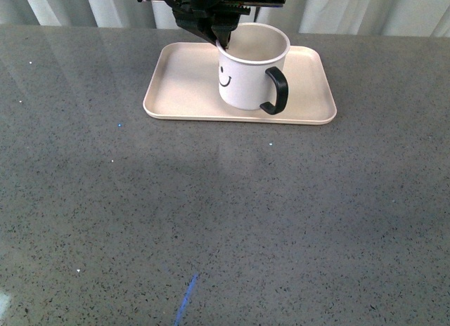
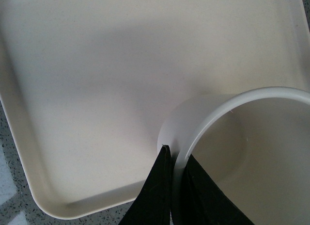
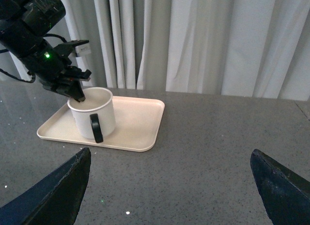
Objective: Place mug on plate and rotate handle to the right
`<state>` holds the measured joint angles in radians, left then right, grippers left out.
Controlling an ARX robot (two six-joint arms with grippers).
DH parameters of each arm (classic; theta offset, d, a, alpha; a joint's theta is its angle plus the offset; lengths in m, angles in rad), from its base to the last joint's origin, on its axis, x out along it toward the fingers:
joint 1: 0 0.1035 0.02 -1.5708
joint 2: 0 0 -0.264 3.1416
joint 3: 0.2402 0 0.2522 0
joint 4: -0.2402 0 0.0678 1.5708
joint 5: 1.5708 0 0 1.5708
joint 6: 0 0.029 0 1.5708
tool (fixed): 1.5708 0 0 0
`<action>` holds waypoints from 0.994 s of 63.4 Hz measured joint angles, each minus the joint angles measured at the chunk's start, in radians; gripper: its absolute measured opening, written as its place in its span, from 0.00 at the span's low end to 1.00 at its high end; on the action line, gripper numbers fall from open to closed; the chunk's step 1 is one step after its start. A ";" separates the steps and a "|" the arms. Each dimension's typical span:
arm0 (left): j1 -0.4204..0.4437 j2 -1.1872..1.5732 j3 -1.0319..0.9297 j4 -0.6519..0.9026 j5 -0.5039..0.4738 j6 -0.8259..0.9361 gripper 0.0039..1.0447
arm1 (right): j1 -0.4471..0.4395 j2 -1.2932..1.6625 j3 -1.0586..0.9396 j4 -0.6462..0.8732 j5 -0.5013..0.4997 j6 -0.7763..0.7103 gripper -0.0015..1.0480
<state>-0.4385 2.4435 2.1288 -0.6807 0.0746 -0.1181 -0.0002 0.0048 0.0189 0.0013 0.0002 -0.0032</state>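
Cream-pink plate (image 1: 179, 94) bears the white mug (image 1: 242, 80) near its middle, handle (image 1: 276, 91) toward the plate's front-right corner.
Left gripper (image 1: 223, 39) pinches the rim; we'd twist slowly, mug flat on the plate; right gripper (image 3: 169, 157) gapes empty, well off it.

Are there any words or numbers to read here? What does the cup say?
No words or numbers can be read.
mug: only a drawn black smiley face, no letters.
plate: plain, nothing printed on the parts that show.
small white tag on the left arm, seen in the right wrist view: too small to tell if it has writing.
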 joint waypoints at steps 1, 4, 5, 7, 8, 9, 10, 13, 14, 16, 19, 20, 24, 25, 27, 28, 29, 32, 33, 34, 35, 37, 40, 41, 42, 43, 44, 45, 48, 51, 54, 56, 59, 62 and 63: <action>0.000 0.002 0.003 -0.001 0.000 0.000 0.02 | 0.000 0.000 0.000 0.000 0.000 0.000 0.91; 0.001 0.014 0.018 -0.007 0.001 0.000 0.02 | 0.000 0.000 0.000 0.000 0.000 0.000 0.91; 0.001 0.019 0.026 -0.009 0.001 -0.001 0.02 | 0.000 0.000 0.000 0.000 0.000 0.000 0.91; 0.002 0.027 0.036 -0.014 0.000 -0.001 0.02 | 0.000 0.000 0.000 0.000 0.000 0.000 0.91; 0.003 0.031 0.043 -0.017 0.001 0.000 0.02 | 0.000 0.000 0.000 0.000 0.000 0.000 0.91; 0.003 0.034 0.049 -0.020 0.000 -0.001 0.02 | 0.000 0.000 0.000 0.000 0.000 0.000 0.91; 0.004 0.039 0.055 -0.023 0.000 -0.001 0.02 | 0.000 0.000 0.000 0.000 0.000 0.000 0.91; 0.005 0.052 0.083 -0.035 0.001 -0.001 0.02 | 0.000 0.000 0.000 0.000 0.000 0.000 0.91; 0.006 0.058 0.092 -0.039 0.001 -0.001 0.02 | 0.000 0.000 0.000 0.000 0.000 0.000 0.91; 0.006 0.066 0.106 -0.045 0.001 0.000 0.02 | 0.000 0.000 0.000 0.000 0.000 0.000 0.91; 0.006 0.080 0.131 -0.056 0.002 -0.001 0.02 | 0.000 0.000 0.000 0.000 0.000 0.000 0.91; 0.006 0.087 0.140 -0.060 0.002 -0.001 0.02 | 0.000 0.000 0.000 0.000 0.000 0.000 0.91; 0.006 0.108 0.169 -0.075 0.003 0.000 0.02 | 0.000 0.000 0.000 0.000 0.000 0.000 0.91; 0.006 0.111 0.173 -0.077 0.003 0.000 0.02 | 0.000 0.000 0.000 0.000 0.000 0.000 0.91; 0.006 0.117 0.183 -0.082 0.003 0.000 0.02 | 0.000 0.000 0.000 0.000 0.000 0.000 0.91; 0.006 0.120 0.186 -0.083 0.003 0.000 0.02 | 0.000 0.000 0.000 0.000 0.000 0.000 0.91; 0.006 0.126 0.194 -0.087 0.003 0.000 0.02 | 0.000 0.000 0.000 0.000 0.000 0.000 0.91; 0.006 0.133 0.206 -0.092 0.003 0.000 0.02 | 0.000 0.000 0.000 0.000 0.000 0.000 0.91; 0.006 0.135 0.208 -0.093 0.003 0.000 0.02 | 0.000 0.000 0.000 0.000 0.000 0.000 0.91; 0.006 0.138 0.211 -0.093 0.003 0.000 0.02 | 0.000 0.000 0.000 0.000 0.000 0.000 0.91; 0.006 0.142 0.216 -0.096 0.003 0.000 0.02 | 0.000 0.000 0.000 0.000 0.000 0.000 0.91; 0.006 0.145 0.221 -0.098 0.003 0.000 0.02 | 0.000 0.000 0.000 0.000 0.000 0.000 0.91; 0.007 0.150 0.227 -0.101 0.004 0.000 0.02 | 0.000 0.000 0.000 0.000 0.000 0.000 0.91; 0.008 0.153 0.231 -0.103 0.004 0.000 0.02 | 0.000 0.000 0.000 0.000 0.000 0.000 0.91; 0.008 0.156 0.235 -0.104 0.004 0.000 0.02 | 0.000 0.000 0.000 0.000 0.000 0.000 0.91; 0.008 0.157 0.237 -0.105 0.004 0.000 0.02 | 0.000 0.000 0.000 0.000 0.000 0.000 0.91; 0.008 0.160 0.240 -0.106 0.004 0.000 0.02 | 0.000 0.000 0.000 0.000 0.000 0.000 0.91; 0.008 0.162 0.244 -0.108 0.004 0.000 0.02 | 0.000 0.000 0.000 0.000 0.000 0.000 0.91; 0.009 0.165 0.248 -0.112 0.004 0.000 0.02 | 0.000 0.000 0.000 0.000 0.000 0.000 0.91; 0.010 0.168 0.253 -0.113 0.004 0.000 0.02 | 0.000 0.000 0.000 0.000 0.000 0.000 0.91; 0.010 0.170 0.256 -0.114 0.004 -0.001 0.02 | 0.000 0.000 0.000 0.000 0.000 0.000 0.91; 0.010 0.171 0.258 -0.114 0.004 0.000 0.02 | 0.000 0.000 0.000 0.000 0.000 0.000 0.91; 0.011 0.174 0.262 -0.117 0.004 -0.001 0.02 | 0.000 0.000 0.000 0.000 0.000 0.000 0.91; 0.011 0.176 0.266 -0.119 0.004 -0.001 0.02 | 0.000 0.000 0.000 0.000 0.000 0.000 0.91; 0.011 0.177 0.268 -0.120 0.004 -0.001 0.02 | 0.000 0.000 0.000 0.000 0.000 0.000 0.91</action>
<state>-0.4271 2.6209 2.3970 -0.8005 0.0784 -0.1192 -0.0002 0.0048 0.0189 0.0013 0.0002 -0.0032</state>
